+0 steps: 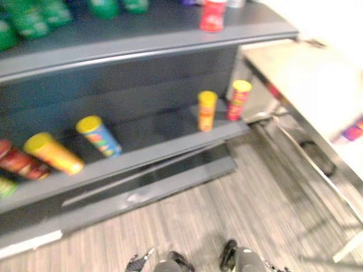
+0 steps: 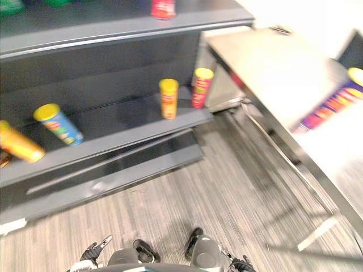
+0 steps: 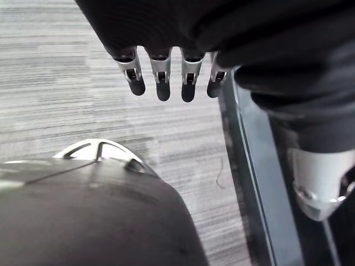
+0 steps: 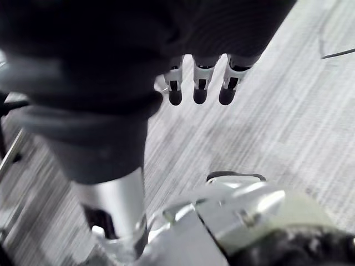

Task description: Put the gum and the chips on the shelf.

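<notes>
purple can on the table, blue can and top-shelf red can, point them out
purple can point(image 2: 332, 105): right eye view, mid side
blue can point(image 2: 62, 128): right eye view, mid side
red can point(image 1: 213, 17): left eye view, mid side

You've got a grey, streaked plank floor point(image 1: 238, 198) underfoot. To your right stands a pale surface point(image 2: 272, 68) on a bright metal frame point(image 2: 283, 153). Ahead of you, two upright cans with yellow lids stand near each other: an orange can point(image 1: 207, 110) and, just to its right, a red can point(image 1: 239, 100). Well to their left you'll see a blue can point(image 1: 99, 136) tilted, then a yellow can point(image 1: 52, 153) tilted further, beside a dark red can point(image 1: 17, 163) at the edge. Higher up sit blurred green packs point(image 1: 34, 20) and a red tub point(image 1: 213, 15).
</notes>
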